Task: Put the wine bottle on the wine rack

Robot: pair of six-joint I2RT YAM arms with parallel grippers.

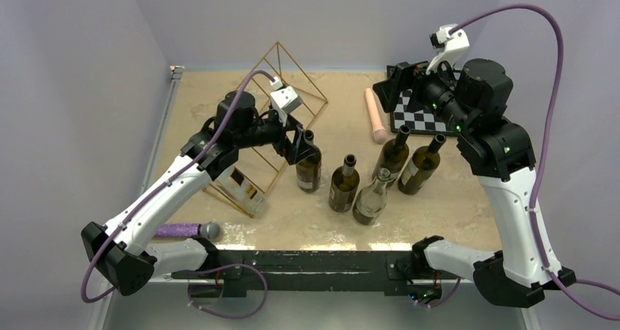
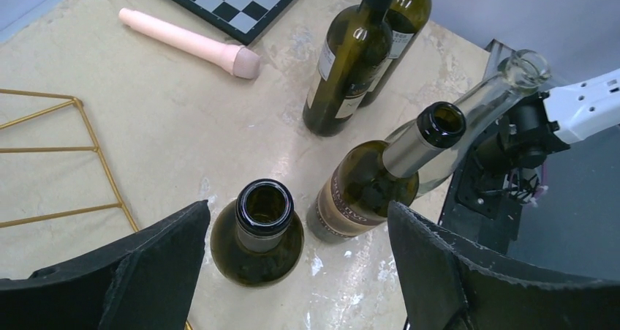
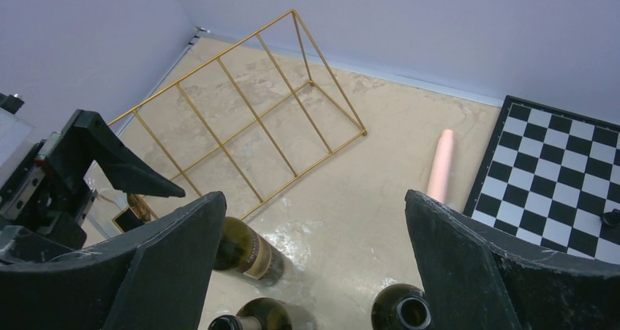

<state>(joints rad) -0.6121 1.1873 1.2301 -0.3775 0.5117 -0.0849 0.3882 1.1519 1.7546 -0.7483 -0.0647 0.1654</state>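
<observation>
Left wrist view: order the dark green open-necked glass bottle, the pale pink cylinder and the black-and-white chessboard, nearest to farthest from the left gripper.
1. Dark green glass bottle, upright between the left gripper's open fingers.
2. Pale pink cylinder, lying beyond, upper left.
3. Black-and-white chessboard, top edge, farthest.

A pale pink cylinder (image 1: 376,115) lies beside the chessboard (image 1: 422,119) (far right), a grey-tipped purple stick (image 1: 187,231) at the near-left edge.

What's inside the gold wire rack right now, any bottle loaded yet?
One clear glass bottle with a dark label appears to lie at the near end of the thin gold wire rack. Its far slots are empty. The left arm covers the middle slots.
</observation>
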